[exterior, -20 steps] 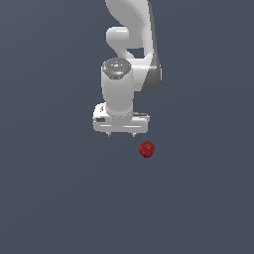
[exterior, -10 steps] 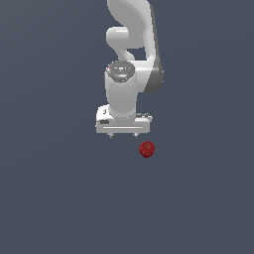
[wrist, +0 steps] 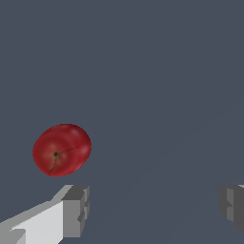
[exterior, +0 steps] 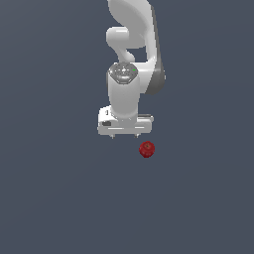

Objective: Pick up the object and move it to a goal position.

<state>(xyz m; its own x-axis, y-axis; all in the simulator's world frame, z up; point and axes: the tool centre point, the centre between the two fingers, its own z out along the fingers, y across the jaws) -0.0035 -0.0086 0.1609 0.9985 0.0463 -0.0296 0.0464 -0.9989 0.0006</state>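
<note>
White gripper (exterior: 125, 136) pointing down over flat dark grey-blue surface (exterior: 54, 198). Fingers spread wide, nothing between them. In wrist view, two grey fingertips (wrist: 75, 209) well apart, bare surface in the gap.

Small dark-red object (exterior: 147, 149) resting on the surface, free, not gripped. In exterior view, sits just beside the gripper, toward the exterior view's right and a little below the gripper's lower edge. Apart from the gripper body there, no contact visible.

In wrist view, object (wrist: 62, 150) reads as a rounded red lump with a small dark dimple and faint lines running from it, paler sheen on one side. Lies outside the finger gap, close beside one fingertip, on that finger's outer side. Slight gap between object and fingertip visible; not touching.

Arm (exterior: 133, 44) white, coming down from the top of the exterior view, with a grey round joint cap (exterior: 123, 72) showing a small green dot. Gripper body a pale wide bar with two small stubs underneath in exterior view; fingers themselves mostly hidden from that angle.

Height of fingertips over the surface: cannot tell.
</note>
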